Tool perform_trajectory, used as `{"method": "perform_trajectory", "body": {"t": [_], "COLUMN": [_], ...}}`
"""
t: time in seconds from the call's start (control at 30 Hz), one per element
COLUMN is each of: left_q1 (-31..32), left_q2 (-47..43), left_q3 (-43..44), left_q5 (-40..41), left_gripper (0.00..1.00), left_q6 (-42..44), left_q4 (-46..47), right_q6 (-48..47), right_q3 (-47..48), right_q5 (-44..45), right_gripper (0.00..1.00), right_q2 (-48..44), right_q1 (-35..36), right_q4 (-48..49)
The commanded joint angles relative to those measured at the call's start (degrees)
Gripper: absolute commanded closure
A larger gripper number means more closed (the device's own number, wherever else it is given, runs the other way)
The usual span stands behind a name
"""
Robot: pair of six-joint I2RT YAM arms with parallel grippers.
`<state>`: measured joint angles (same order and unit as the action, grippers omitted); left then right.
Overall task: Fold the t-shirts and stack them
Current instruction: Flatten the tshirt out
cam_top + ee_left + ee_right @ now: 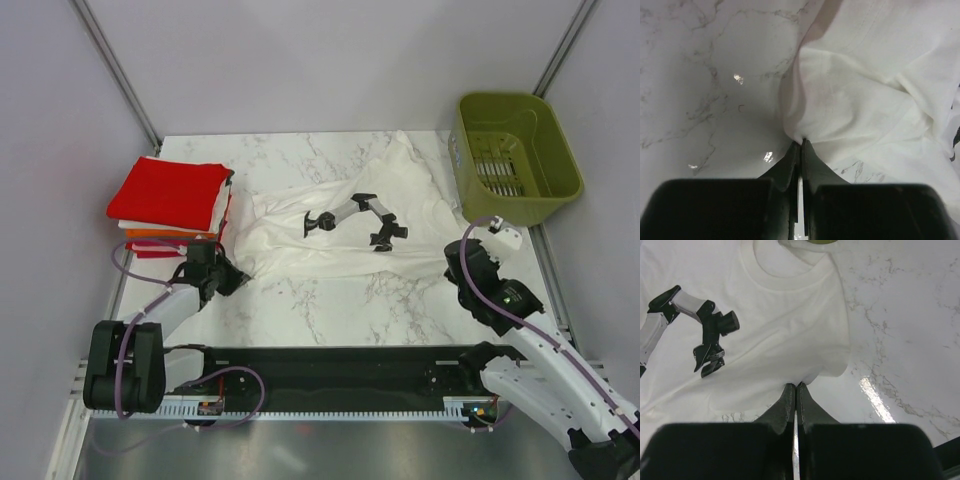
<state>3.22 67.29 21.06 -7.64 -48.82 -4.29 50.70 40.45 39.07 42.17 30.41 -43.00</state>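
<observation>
A large white t-shirt (340, 235) with a black and grey robot-arm print lies spread and rumpled across the middle of the marble table. My left gripper (232, 276) is shut on its near left edge; the left wrist view shows the cloth (860, 100) pinched at the fingertips (801, 143). My right gripper (462, 248) is shut on the shirt's near right edge by the sleeve; the right wrist view shows the shirt (770, 325), its collar at the top, pinched at the fingertips (796, 386). A stack of folded t-shirts (172, 205), red on top, then white, orange and pink-red, stands at the left.
An olive-green plastic basket (515, 155) stands at the back right, close to the shirt's collar. Bare marble table (330, 305) lies between the shirt and the arm bases. Grey walls enclose the back and both sides.
</observation>
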Motion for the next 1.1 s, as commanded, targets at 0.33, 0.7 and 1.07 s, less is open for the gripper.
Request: {"method": "perform_trajectory", "body": {"t": [0.33,0.7,1.07], "left_q1": [-0.58,-0.85,3.27], "left_q2": [-4.44,-2.51,-14.09], "left_q3": [7.24,13.04,1.45], "left_q5": [4.46,1.84,-4.14], "left_gripper": [0.93,0.36,0.49], "left_q6": [0.92,0.91,2.33], "left_q4": [-10.47,-12.49,-14.16], "right_q6": [3.70,4.67,2.48], "right_q3": [1.21,1.65,-0.54], "right_q5": [9.97,13.23,9.98], "right_gripper": [1.00,1.00,1.00], "right_q2": [-5.78,-5.97,-3.77], "right_q1": [-2.90,-3.43,-3.43], "right_q4": [-5.95,-6.30,-2.35]}}
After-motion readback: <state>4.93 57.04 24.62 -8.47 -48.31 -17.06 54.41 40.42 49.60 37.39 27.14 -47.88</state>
